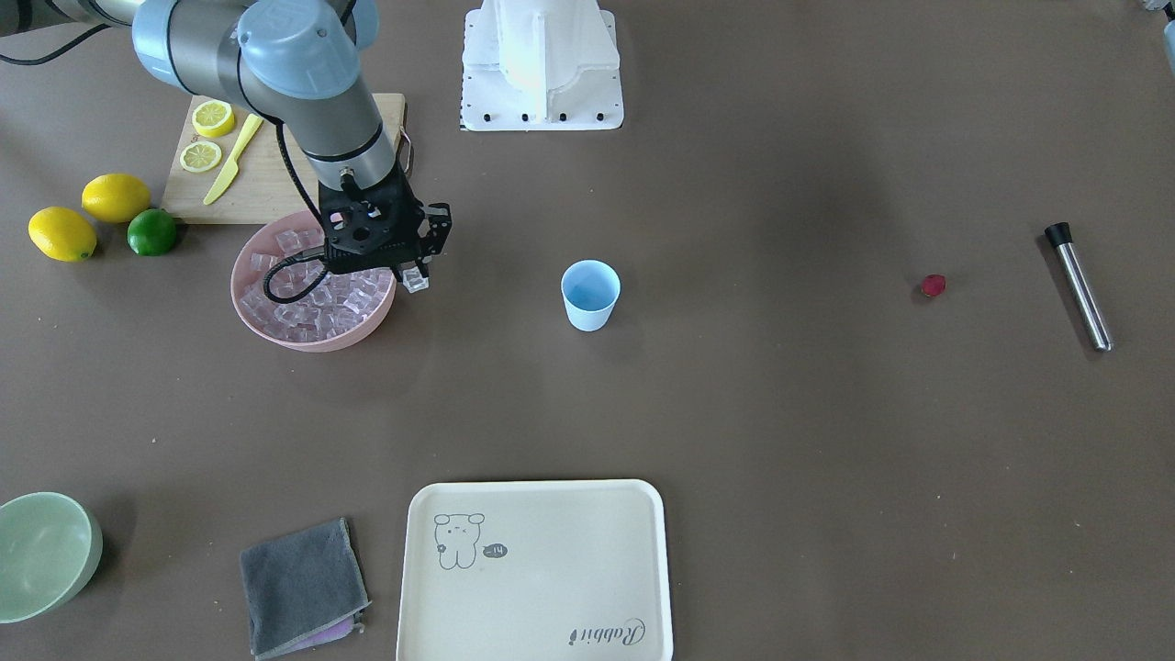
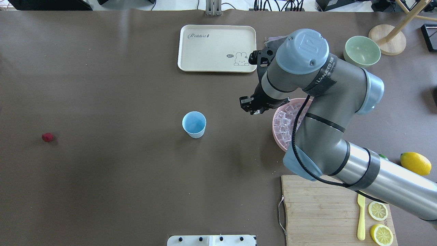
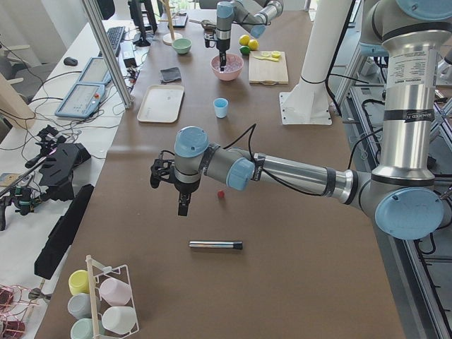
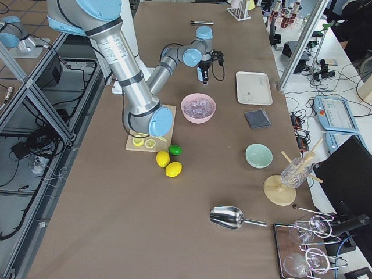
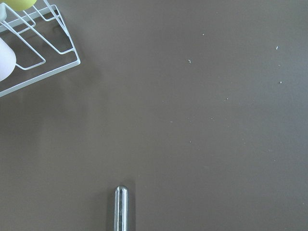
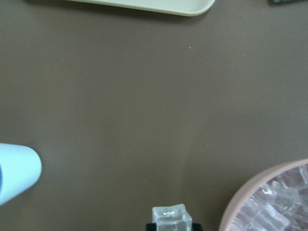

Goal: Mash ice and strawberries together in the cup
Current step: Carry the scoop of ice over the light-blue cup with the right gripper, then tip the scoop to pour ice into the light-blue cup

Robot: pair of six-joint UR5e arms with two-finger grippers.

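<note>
Ice cube point(image 6: 172, 216) looks clear, glassy, faintly frosted.

Right end effector point(image 2: 251, 106) is mostly hidden under its own wrist in the overhead view. In the wrist view its fingers are cut off at the bottom edge, and only the pinched ice cube point(image 6: 172, 217) shows. Cup point(image 6: 17, 171) on its left is clipped by the frame. Pink bowl point(image 6: 260, 185) on its right is clipped at the corner. Left end effector point(image 3: 183, 203) is too small to read the jaws. Metal rod point(image 5: 120, 208) near it is cut off at the bottom.
</note>
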